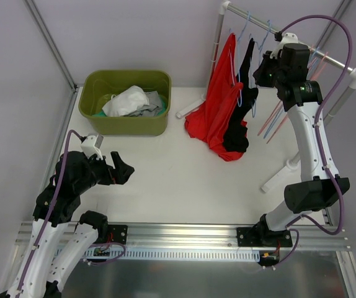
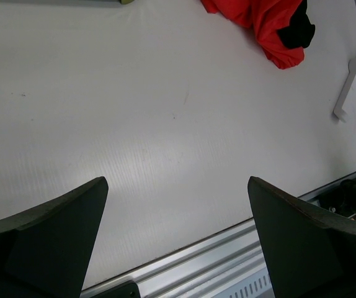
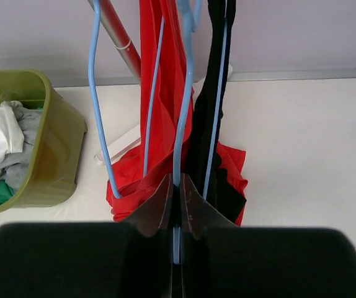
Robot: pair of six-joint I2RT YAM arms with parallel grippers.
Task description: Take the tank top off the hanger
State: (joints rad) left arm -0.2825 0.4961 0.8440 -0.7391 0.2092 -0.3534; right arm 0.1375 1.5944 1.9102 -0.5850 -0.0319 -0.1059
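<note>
A thin light-blue wire hanger is being pinched by the closed right gripper, the limp red tank top is being hung from the metal rail, and the left gripper is being held agape.

White table with green bin, rack feet, red garment hem.

The top view looks down on the white table from above its near edge. The left wrist view skims it low, seemingly rightward; the right wrist view closely faces the hanging red fabric garment, shared by all.
</note>
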